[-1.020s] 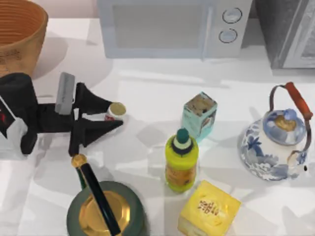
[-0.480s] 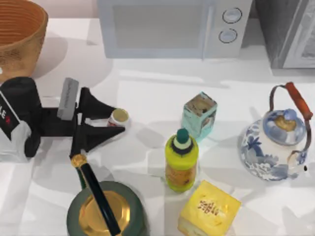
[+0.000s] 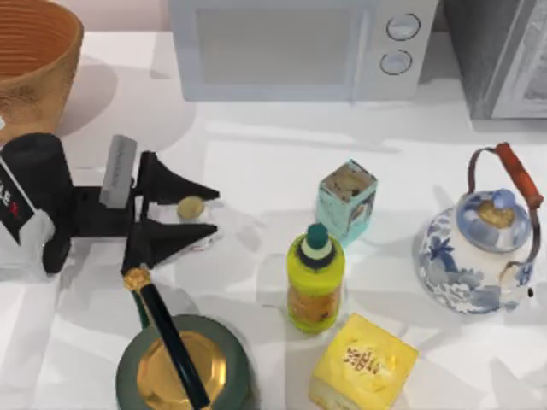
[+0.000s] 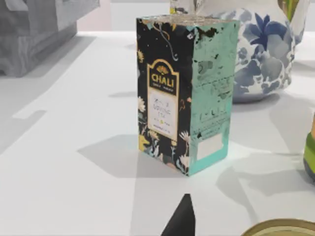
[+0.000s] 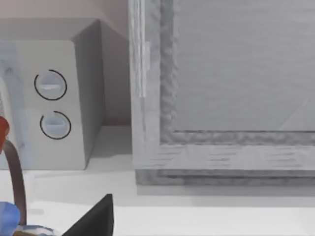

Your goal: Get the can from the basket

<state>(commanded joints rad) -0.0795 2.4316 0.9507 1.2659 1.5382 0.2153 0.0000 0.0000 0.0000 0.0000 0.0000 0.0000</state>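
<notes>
The can (image 3: 191, 207) sat on the counter (image 3: 256, 154) between the left end effector's (image 3: 209, 211) spread, empty fingers, at five o'clock from the basket (image 3: 34, 51). A careless retreat might topple it.

The basket (image 3: 34, 60) is cut off at the top view's upper-left corner (the can's (image 3: 191, 207) sides are hidden).

Kitchen counter, microwave (image 3: 295, 49), teapot (image 3: 475, 248)

one can (image 3: 191, 207), one basket (image 3: 34, 60), two boxes (image 3: 346, 201)
</notes>
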